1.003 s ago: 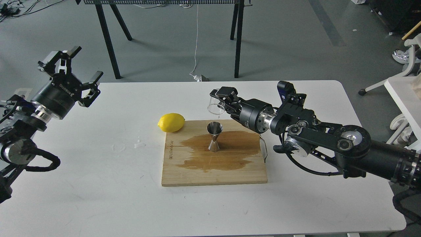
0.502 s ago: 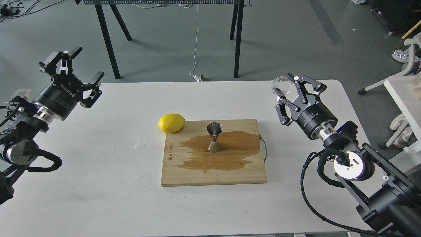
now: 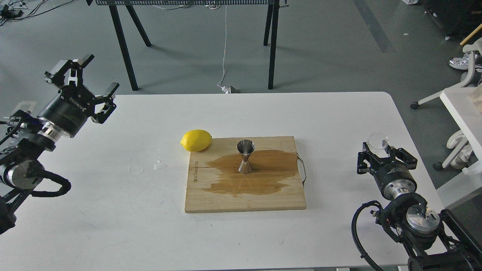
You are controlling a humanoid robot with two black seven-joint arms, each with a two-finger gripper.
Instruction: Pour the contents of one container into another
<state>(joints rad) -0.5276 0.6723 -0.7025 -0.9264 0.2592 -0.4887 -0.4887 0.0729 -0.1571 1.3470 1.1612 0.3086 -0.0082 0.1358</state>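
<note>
The steel jigger [image 3: 245,156] stands upright in the middle of a wooden board [image 3: 244,201], inside a dark wet stain [image 3: 260,178]. The small clear cup [image 3: 377,140] is held above the white table [image 3: 113,210] near its right edge, far from the jigger. My right gripper [image 3: 387,150] is low in front of the cup, its fingers closed on it. My left gripper [image 3: 101,72] hangs open and empty above the table's far left corner.
A yellow lemon [image 3: 196,140] lies against the board's back left corner. Small water drops [image 3: 160,165] sit on the table left of the board. Black table legs [image 3: 122,45] stand beyond the far edge, a white chair [image 3: 463,98] to the right.
My right arm pulled back from above the jigger, swung right and came down near the table's right edge. The cup, tilted over the jigger a second ago, now is near that edge, still held. The left arm barely moved.
</note>
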